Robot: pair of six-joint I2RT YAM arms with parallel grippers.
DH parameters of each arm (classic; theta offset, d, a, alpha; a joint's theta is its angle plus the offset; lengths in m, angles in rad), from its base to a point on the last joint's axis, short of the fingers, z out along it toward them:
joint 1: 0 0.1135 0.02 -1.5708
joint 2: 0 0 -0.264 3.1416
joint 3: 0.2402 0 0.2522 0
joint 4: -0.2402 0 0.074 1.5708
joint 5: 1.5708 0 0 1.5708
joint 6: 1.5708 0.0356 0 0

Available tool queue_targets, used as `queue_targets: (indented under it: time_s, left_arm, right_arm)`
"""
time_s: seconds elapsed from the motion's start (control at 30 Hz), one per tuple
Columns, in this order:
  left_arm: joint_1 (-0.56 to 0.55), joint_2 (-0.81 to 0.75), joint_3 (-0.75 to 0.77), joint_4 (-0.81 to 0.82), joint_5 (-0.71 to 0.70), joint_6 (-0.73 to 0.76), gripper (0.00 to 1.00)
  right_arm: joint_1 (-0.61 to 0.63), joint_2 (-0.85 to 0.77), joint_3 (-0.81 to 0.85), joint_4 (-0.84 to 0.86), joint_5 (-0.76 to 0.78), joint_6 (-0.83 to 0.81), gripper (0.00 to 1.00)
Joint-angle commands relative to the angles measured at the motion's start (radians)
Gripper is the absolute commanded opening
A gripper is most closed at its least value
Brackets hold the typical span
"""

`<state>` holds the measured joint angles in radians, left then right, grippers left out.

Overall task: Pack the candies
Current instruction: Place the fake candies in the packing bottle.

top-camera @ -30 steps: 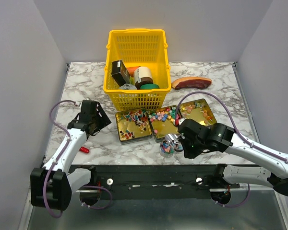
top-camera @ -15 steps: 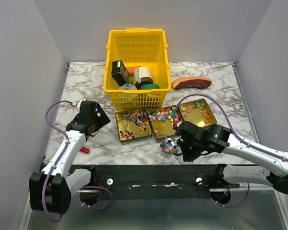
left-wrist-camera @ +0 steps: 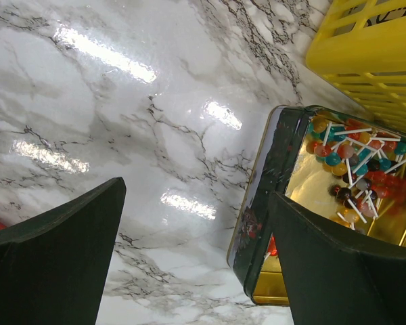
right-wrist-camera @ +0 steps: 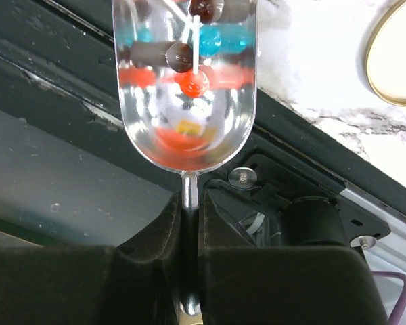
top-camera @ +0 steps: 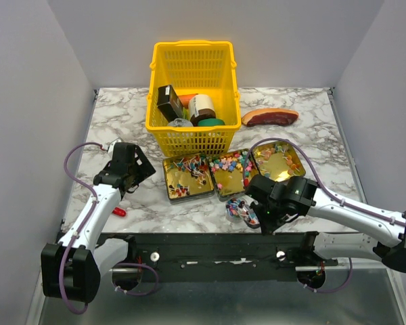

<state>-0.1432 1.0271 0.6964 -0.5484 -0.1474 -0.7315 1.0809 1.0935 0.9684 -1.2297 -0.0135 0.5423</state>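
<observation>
Candies [top-camera: 231, 164] fill three gold tins [top-camera: 178, 181], yellow basket [top-camera: 189, 139] behind. Right gripper [right-wrist-camera: 191, 206] clamps loaded scoop [right-wrist-camera: 223, 128]; left gripper [left-wrist-camera: 196, 196] wide open.

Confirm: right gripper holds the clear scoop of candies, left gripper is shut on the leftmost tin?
No: the left gripper is open, gripping nothing, by the leftmost tin, as the left wrist view shows. The right gripper does hold the clear scoop of candies.

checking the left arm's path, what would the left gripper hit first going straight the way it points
Likely the marble table: the left gripper's open jaws frame only tabletop. The lollipop tin stands close beside one finger, which might clip it.
</observation>
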Motion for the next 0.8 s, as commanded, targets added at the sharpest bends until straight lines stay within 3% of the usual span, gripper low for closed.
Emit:
queue_targets:
  time_s: [0.0, 0.77]
  left_arm:
    - [0.007, -0.001, 0.012, -0.004, -0.027, -0.008, 0.99]
    - [0.007, 0.002, 0.012, 0.001, -0.020, -0.008, 0.99]
  right_arm:
    - [0.008, 0.003, -0.010, -0.037, -0.037, 0.010, 0.01]
    - [0.008, 0.023, 0.082, -0.223, -0.146, -0.042, 0.01]
